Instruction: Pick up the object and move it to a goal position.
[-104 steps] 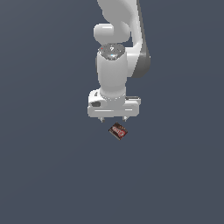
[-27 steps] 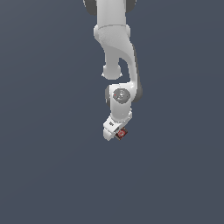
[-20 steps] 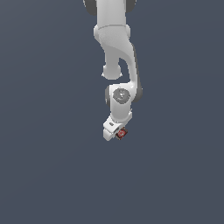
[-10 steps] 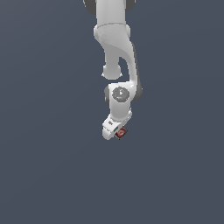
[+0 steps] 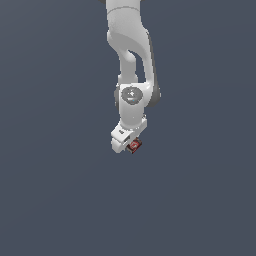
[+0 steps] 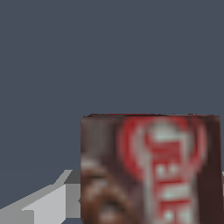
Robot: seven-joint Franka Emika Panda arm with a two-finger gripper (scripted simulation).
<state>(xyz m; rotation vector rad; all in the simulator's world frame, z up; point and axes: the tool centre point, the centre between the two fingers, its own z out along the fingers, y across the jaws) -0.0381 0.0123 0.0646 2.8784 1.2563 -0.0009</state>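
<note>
Your arm hangs from top of exterior view, wrist tilted, gripper (image 5: 129, 145) low and angled toward exterior view's left. Small box (image 5: 134, 146) sits at gripper tip, clamped in grasp, lifted clear of grey ground (dark brown, red-and-white label). Wrist view: box (image 6: 151, 170) fills much of frame, label blurred, lettering unreadable. You see one pale grey finger (image 6: 48, 203) beside box; other finger hidden behind it.
</note>
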